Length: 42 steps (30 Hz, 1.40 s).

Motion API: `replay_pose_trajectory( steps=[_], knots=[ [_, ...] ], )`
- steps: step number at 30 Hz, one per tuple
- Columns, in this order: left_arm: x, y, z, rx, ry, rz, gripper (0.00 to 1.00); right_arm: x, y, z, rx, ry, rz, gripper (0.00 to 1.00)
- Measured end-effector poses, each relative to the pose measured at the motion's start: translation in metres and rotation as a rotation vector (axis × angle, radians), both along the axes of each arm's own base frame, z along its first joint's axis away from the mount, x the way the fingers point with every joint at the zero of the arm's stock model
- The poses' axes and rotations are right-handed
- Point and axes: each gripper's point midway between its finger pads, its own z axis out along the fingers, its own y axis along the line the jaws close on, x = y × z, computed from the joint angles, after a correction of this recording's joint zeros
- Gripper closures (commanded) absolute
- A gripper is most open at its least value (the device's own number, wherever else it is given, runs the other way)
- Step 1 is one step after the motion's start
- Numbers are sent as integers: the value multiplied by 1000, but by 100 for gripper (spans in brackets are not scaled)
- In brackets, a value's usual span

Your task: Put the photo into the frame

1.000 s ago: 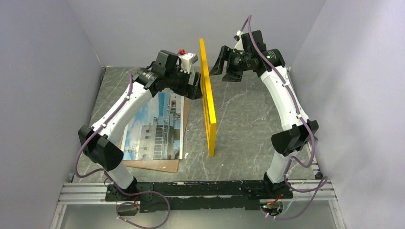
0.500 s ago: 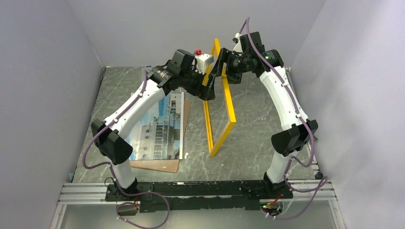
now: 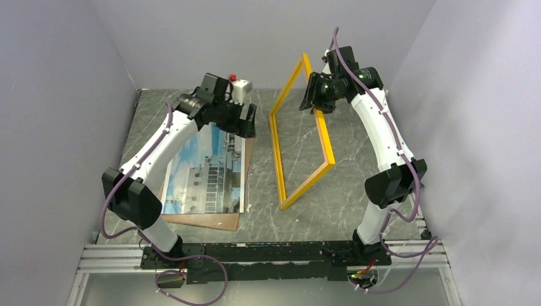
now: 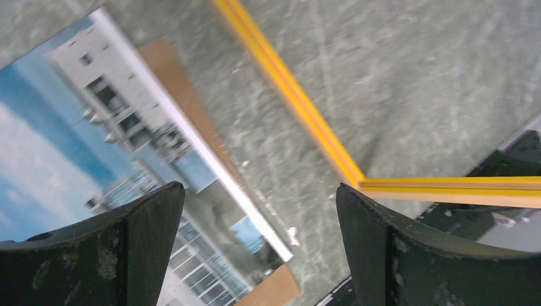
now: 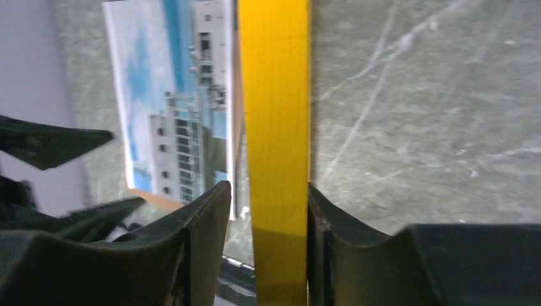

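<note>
R gripper [image 3: 314,97] clamped on upper far bar of large rectangular frame [image 3: 278,159] w/ thin yellow-orange border. L gripper [image 3: 247,124] spread wide, nothing betw. fingers, hovering over far right corner of large thin photo [image 3: 204,166] of white-grey building on blue sky, apart from frame. Grey marbled table [image 3: 300,210] under all. Frame mid-table, standing on one long edge, leaning right. Plain brown backing board [image 3: 217,221] flat at left, near edge showing. Photo flat on board, just left of frame's lower bar.
</note>
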Motion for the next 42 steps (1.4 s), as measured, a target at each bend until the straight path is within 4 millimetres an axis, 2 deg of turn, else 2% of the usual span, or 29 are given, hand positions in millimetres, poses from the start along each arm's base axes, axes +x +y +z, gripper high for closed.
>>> replay_pose_trajectory(
  steps=[2, 5, 7, 10, 15, 19, 28, 31, 33, 36, 42],
  knots=[
    [7, 22, -16, 36, 21, 49, 5, -1, -10, -11, -56, 10, -17, 69],
    [8, 39, -40, 89, 52, 74, 5, -8, -31, -31, -163, 25, -48, 81],
    [6, 44, -50, 115, 61, 70, 5, -16, -43, -42, -209, 33, -64, 83],
    [8, 47, -54, 132, 55, 65, 5, -27, -57, -53, -263, 41, -93, 85],
    [15, 50, -59, 158, 32, 62, 5, -41, -75, -70, -325, 49, -130, 85],
    [18, 55, -71, 195, 24, 54, 5, -45, -84, -86, -371, 64, -136, 85],
    [22, 60, -90, 245, 36, 43, 5, -50, -95, -137, -464, 128, -110, 83],
    [23, 62, -92, 254, 30, 42, 5, -48, -101, -149, -510, 150, -100, 81],
    [23, 63, -96, 263, 29, 41, 5, -47, -105, -154, -539, 159, -95, 73],
    [19, 66, -107, 281, 43, 32, 5, -46, -108, -160, -569, 171, -93, 64],
    [17, 73, -140, 327, 72, 16, 5, -43, -114, -174, -614, 198, -100, 67]
  ],
)
